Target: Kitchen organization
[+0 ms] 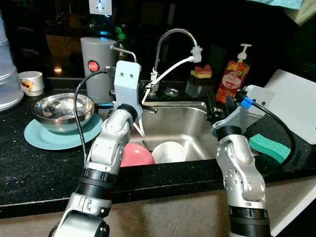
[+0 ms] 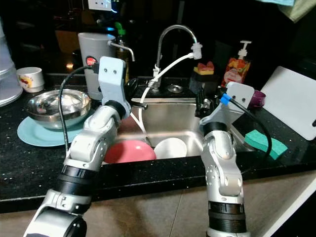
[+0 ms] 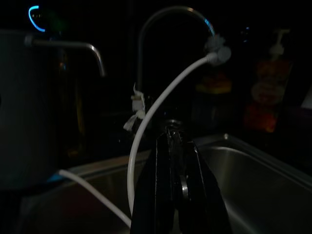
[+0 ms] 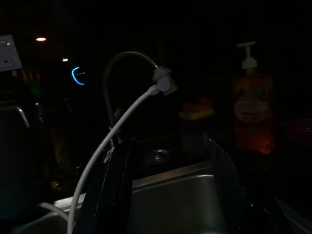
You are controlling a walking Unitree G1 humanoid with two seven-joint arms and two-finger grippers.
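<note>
A steel sink (image 1: 190, 118) holds a pink bowl (image 1: 137, 155) and a white bowl (image 1: 169, 152) side by side at its near end. My left gripper (image 3: 172, 131) hangs over the sink's left rim with its fingers pressed together and nothing between them, pointing toward the curved faucet (image 1: 173, 34) and its white hose (image 1: 170, 69). Over the sink's right rim my right gripper (image 4: 168, 146) is open and empty, its black fingers (image 1: 212, 106) also aimed at the faucet. Both grippers stay above the bowls and apart from them.
On the black counter at left, a steel bowl (image 1: 62, 109) sits on a teal plate (image 1: 44, 138), with a small cup (image 1: 31, 82) and a grey water dispenser (image 1: 97, 69) behind. At right lie a green sponge (image 1: 269, 147), a white cutting board (image 1: 296, 101) and a soap bottle (image 1: 235, 74).
</note>
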